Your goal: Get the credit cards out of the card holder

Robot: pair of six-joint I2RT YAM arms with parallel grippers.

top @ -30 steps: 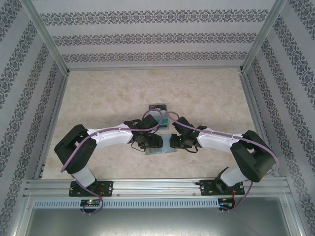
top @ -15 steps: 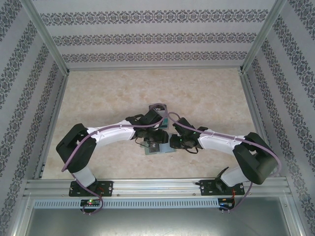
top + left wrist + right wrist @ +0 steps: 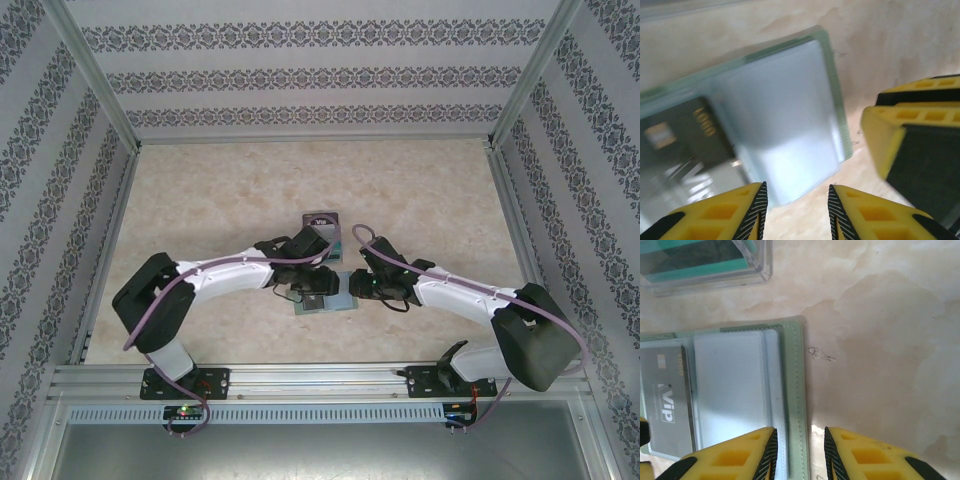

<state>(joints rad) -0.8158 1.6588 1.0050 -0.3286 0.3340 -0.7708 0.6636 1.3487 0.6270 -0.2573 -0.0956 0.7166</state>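
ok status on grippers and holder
Left gripper open over holder. Right gripper open at its edge. Grey card in holder, not out. Card box beside, apart.

Lettering on one grey card, lower left of the right wrist view.
Printed in white on the grey credit card (image 3: 667,400) tucked in the card holder (image 3: 792,390): "ViP"; above it, small gold lettering, apparently "LOGO". In the left wrist view, gold marks on a dark card (image 3: 685,137) at left, too blurred to read.
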